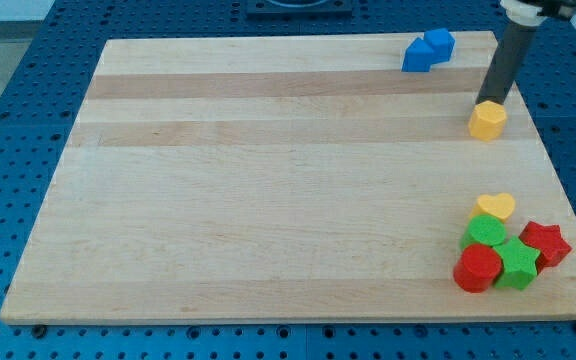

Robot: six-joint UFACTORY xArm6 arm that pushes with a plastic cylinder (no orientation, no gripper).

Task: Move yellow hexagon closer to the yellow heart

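Note:
The yellow hexagon (487, 120) lies near the board's right edge, in the upper right of the view. The yellow heart (496, 206) lies below it, near the right edge, at the top of a cluster of blocks. My tip (491, 101) is at the hexagon's upper edge, touching it or nearly so, with the dark rod slanting up to the right.
Below the heart sit a green block (486, 232), a red cylinder (478, 268), a green star (517, 263) and a red star (545, 243), packed together. Two blue blocks (427, 50) lie at the board's top edge. The wooden board (268, 180) rests on a blue perforated table.

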